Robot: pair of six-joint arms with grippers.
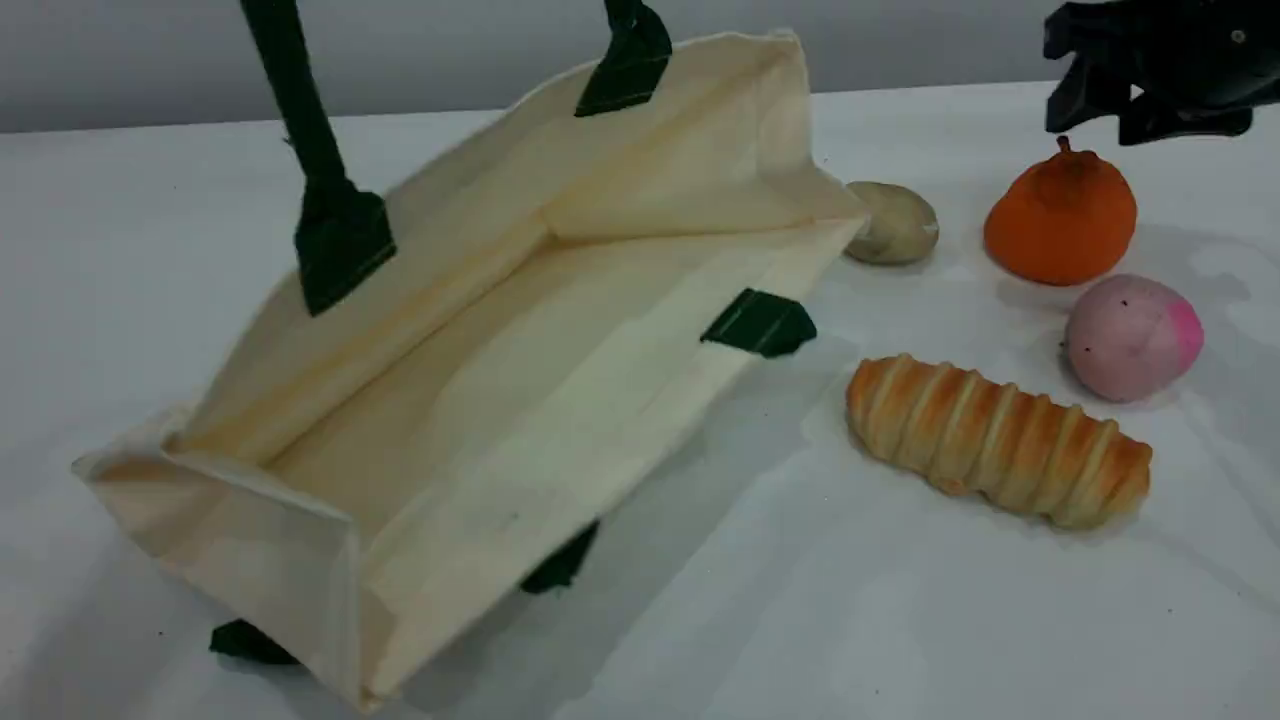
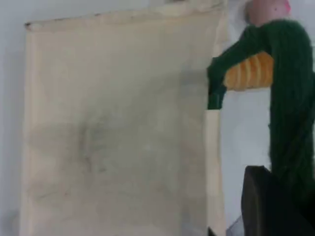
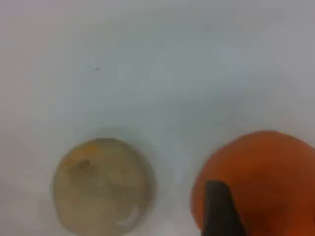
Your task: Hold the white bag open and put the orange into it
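While the white bag (image 1: pixel 480 350) lies tilted with its mouth gaping toward the camera on the left half of the table (image 1: pixel 750 620), one dark green handle (image 1: pixel 310 150) is pulled straight up and out of the top of the scene view. In the left wrist view that same green rope runs down to the left gripper (image 2: pixel 275 206), whose dark fingertip sits against it; the jaws are pressed together, apparently pinching the handle, though the contact itself is blurred. The bag's second handle lies flat beneath its near side.

The orange (image 1: pixel 1060 215) stands on the table at far right, well apart from the bag, its stem nub pointing up. The right gripper (image 1: pixel 1140 95) hangs just above and behind it, jaws spread and empty; in the right wrist view one black fingertip (image 3: pixel 221 211) overlaps the fruit's near edge, but whether it touches cannot be told.

A tan potato (image 1: pixel 893 223) rests to the orange's left, just beside the bag's far corner. A pink peach-like ball (image 1: pixel 1132 338) sits nearer than the orange, and a ridged golden bread roll (image 1: pixel 1000 440) lies nearest, at a slant.
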